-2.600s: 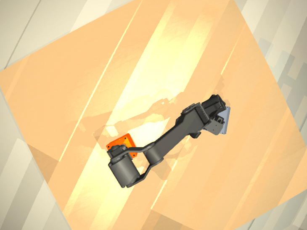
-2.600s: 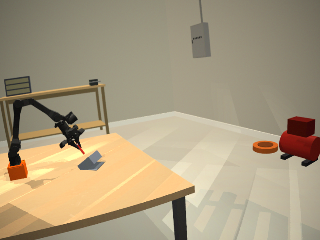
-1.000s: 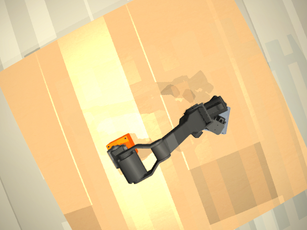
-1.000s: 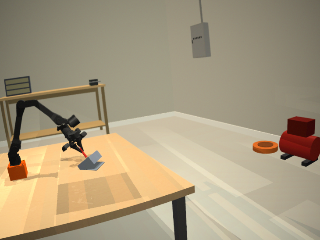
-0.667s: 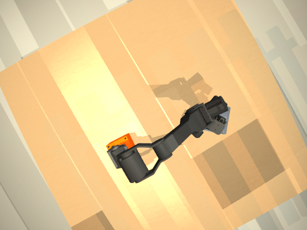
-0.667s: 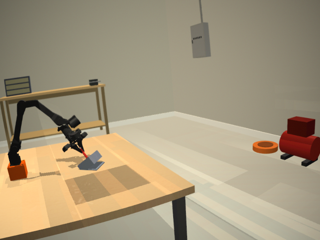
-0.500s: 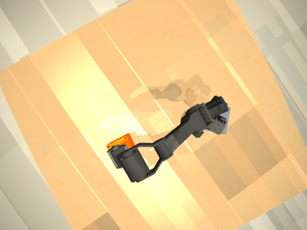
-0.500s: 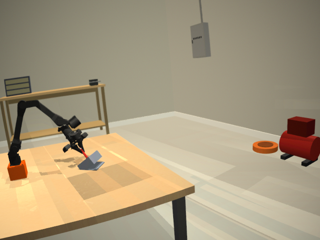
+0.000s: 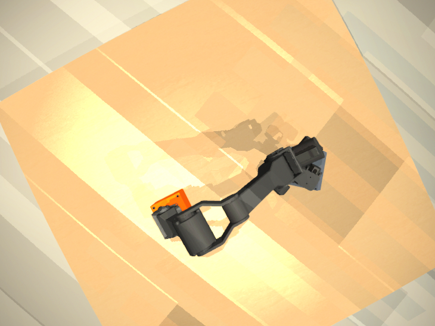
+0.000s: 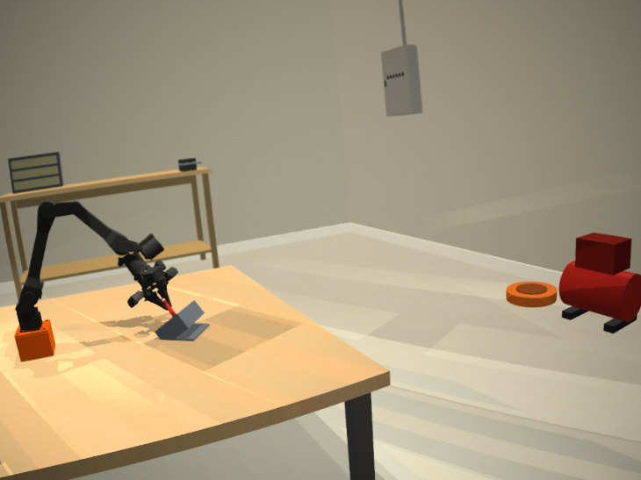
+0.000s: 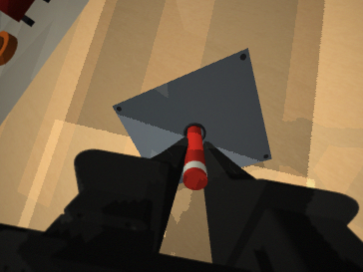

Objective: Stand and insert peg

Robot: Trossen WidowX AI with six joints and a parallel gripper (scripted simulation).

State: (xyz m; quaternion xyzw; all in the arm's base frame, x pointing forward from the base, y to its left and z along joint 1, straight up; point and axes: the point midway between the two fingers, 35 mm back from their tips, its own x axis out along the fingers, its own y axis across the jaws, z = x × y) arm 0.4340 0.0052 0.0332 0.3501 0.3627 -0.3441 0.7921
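The red peg has a white band near the end facing the wrist camera. My gripper is shut on the peg, with a finger on either side of it below the band. The peg is tilted, and its plain end is at the dark-rimmed hole of the sloped grey-blue panel. Part of the hole rim shows beyond the peg; whether the plain end is inside, and how deep, I cannot tell. In the top view the arm covers the peg and much of the panel.
The arm's orange base block stands on the wooden table. The panel's foot plate rests on the table. A shelf bench, a red compressor and an orange ring stand beyond the table.
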